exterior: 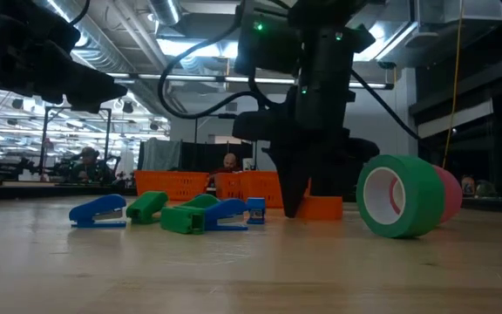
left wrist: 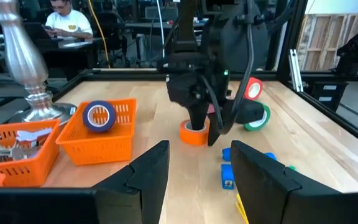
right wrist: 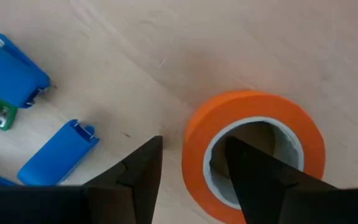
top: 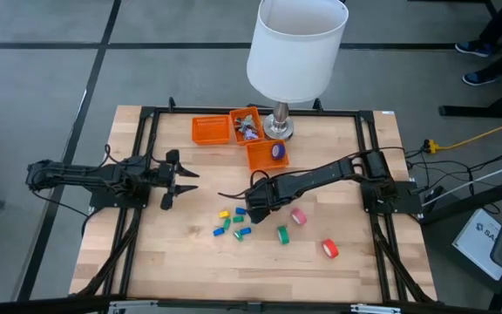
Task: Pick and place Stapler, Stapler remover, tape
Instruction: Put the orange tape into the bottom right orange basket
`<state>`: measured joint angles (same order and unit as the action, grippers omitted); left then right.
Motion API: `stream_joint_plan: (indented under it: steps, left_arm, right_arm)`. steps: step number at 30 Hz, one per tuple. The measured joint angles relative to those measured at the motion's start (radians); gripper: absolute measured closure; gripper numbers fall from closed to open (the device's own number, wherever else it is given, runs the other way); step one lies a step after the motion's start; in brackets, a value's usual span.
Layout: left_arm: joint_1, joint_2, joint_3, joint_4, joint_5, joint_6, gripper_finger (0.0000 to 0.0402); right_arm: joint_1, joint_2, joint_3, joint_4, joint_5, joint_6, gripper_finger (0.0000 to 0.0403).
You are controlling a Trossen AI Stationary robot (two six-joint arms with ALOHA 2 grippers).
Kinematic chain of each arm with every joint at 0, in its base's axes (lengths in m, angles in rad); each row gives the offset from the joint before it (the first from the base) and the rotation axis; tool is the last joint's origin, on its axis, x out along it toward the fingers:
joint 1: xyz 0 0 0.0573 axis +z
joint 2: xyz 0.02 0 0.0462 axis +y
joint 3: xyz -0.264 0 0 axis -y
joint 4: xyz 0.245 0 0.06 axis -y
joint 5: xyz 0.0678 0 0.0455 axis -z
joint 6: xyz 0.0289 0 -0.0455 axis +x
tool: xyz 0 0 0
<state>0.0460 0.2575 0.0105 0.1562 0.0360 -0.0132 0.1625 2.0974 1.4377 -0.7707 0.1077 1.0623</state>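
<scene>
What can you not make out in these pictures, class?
- High view: the orange tape roll is hidden under the right gripper.
- Low view: the pink roll is mostly hidden behind the green roll.
- High view: what lies in the middle orange bin is too small to identify.

Four views, one desk [top: 181,253]
Overhead looks straight down; low looks level across; wrists sit close, both showing the orange tape [right wrist: 253,149].
</scene>
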Motion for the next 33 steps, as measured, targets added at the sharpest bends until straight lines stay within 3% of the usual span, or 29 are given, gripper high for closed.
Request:
stream_joint_plan:
  steps: [6,15,22,28,33]
  left_arm:
    - [0.0,0.001,0.0,-0.003,0.0,0.0,0.0233]
    - [0.0,0.001,0.0,-0.003,0.0,0.0,0.0233]
    - [0.0,0.001,0.0,-0.003,0.0,0.0,0.0233]
    - [0.0,0.001,0.0,-0.003,0.0,0.0,0.0233]
    - [0.0,0.001,0.0,-0.002,0.0,0.0,0.0233]
  right_arm:
    - [-0.015,0.003,0.002,-0.012,-0.011,0.0,0.0255]
    - [-0.031,0.004,0.03,-0.058,0.036,-0.009,0.0359]
    - [-0.069,-0.067,0.031,-0.05,0.081,-0.104,0.0357]
    - [-0.098,-0.186,0.031,-0.051,0.163,-0.215,0.0314]
    - [-0.134,-0.27,0.028,-0.046,0.237,-0.293,0.0339]
